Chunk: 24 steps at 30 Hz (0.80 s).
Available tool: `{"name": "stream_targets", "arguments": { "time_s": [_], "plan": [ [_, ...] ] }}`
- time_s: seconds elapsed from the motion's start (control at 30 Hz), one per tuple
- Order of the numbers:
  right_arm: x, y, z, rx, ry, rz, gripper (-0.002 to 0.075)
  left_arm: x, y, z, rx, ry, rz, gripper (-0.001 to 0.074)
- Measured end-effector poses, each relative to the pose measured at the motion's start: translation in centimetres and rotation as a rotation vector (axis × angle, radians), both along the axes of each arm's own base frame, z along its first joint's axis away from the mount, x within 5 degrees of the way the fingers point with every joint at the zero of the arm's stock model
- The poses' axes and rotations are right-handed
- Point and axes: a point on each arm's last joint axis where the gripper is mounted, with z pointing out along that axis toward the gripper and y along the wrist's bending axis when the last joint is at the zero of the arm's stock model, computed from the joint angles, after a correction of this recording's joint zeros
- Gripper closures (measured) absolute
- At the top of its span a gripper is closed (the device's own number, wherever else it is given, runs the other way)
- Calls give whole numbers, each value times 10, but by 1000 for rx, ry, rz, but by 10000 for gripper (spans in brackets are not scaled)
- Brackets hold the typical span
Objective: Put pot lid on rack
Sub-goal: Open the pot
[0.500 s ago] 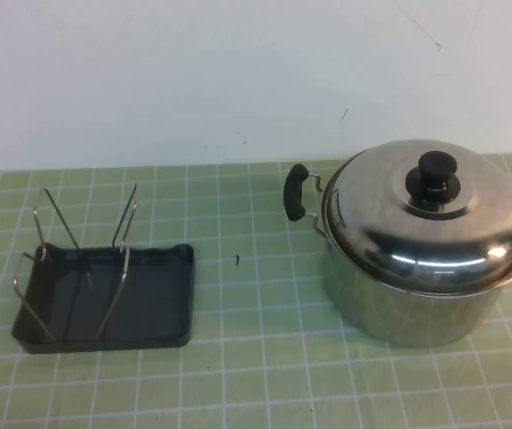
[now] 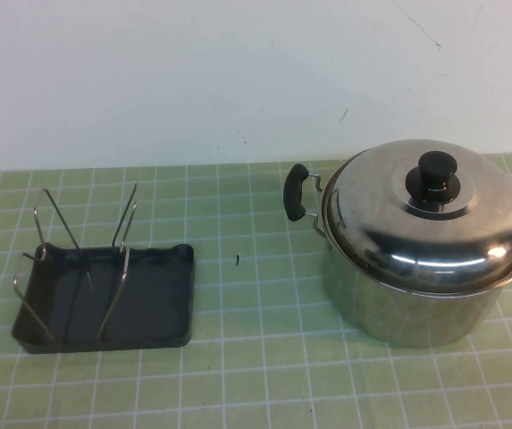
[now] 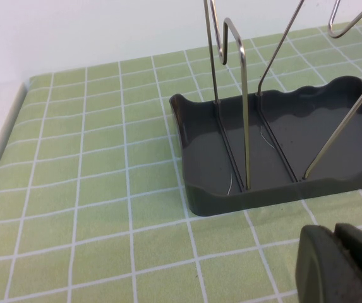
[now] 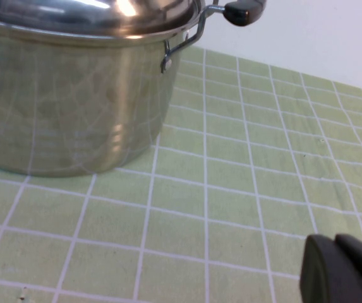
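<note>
High view: you have the pot lid [image 2: 427, 214] seated on the steel pot [image 2: 407, 304] at the right of the green tiled table [image 2: 256, 357], its black knob [image 2: 434, 174] upright at the centre. One black pot handle [image 2: 297, 191] juts toward the middle of the table. The rack [image 2: 104, 295] sits well apart from the pot, at the left, its wire prongs [image 2: 126, 232] standing up from the dark tray. Neither arm shows here.

Left wrist view: you see the rack [image 3: 275, 145] close ahead, with prongs [image 3: 244, 107] rising from its floor. The left gripper [image 3: 340, 265] shows as two dark fingers lying together at the frame's corner, low over the table just beside the rack; they look pressed together, though only part of them is visible.

Right wrist view: you see the pot wall [image 4: 67, 107] with the lid's rim [image 4: 105, 16] above it and a handle [image 4: 244, 11]. The right gripper [image 4: 342, 271] sits near the pot, just above the tiles, fingers likewise together.
</note>
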Motion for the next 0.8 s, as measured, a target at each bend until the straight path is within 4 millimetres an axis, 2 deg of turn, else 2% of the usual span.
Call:
{"name": "stream_targets", "arguments": {
  "time_s": [0.8],
  "plan": [
    [0, -2, 0, -42, 3, -3, 727, 0, 0, 0, -2, 2, 0, 739]
  ]
}}
